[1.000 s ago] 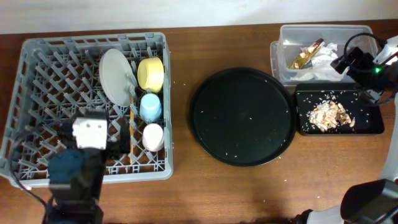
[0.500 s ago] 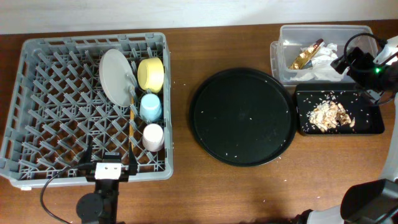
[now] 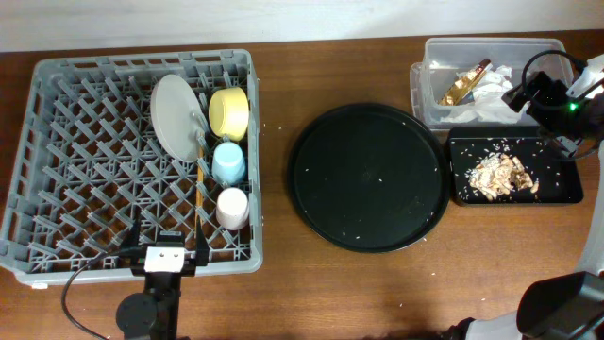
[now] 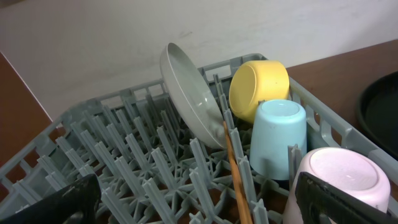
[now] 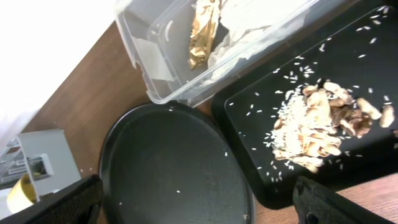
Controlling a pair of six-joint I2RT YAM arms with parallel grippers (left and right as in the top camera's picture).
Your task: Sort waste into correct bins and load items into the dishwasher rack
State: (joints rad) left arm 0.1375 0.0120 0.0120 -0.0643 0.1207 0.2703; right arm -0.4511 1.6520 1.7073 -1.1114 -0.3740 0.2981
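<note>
The grey dishwasher rack (image 3: pixel 57 142) holds the upright plate (image 3: pixel 175 115), yellow bowl (image 3: pixel 228 111), light-blue cup (image 3: pixel 228 161), pinkish-white cup (image 3: pixel 232 206) and chopsticks (image 3: pixel 200 189). My left gripper (image 3: pixel 167 247) is open and empty at the rack's front edge; its wrist view shows the plate (image 4: pixel 189 93), bowl (image 4: pixel 258 87), blue cup (image 4: pixel 277 137) and chopsticks (image 4: pixel 235 168). My right gripper (image 3: pixel 530 94) is open and empty over the right end of the clear tub (image 3: pixel 429 104), which holds the gold wrapper (image 3: pixel 462 83) and napkins (image 3: pixel 486 99). Food scraps (image 3: pixel 500 175) lie in the shallow black tray (image 3: pixel 562 189).
A large round black tray (image 3: pixel 368 177) with a few pale crumbs sits between the rack and the bins; it also shows in the right wrist view (image 5: pixel 168 168). Brown table wood runs along the front edge.
My left arm came down at the rack's front edge a second ago and has stayed still since. The right arm has not moved.
</note>
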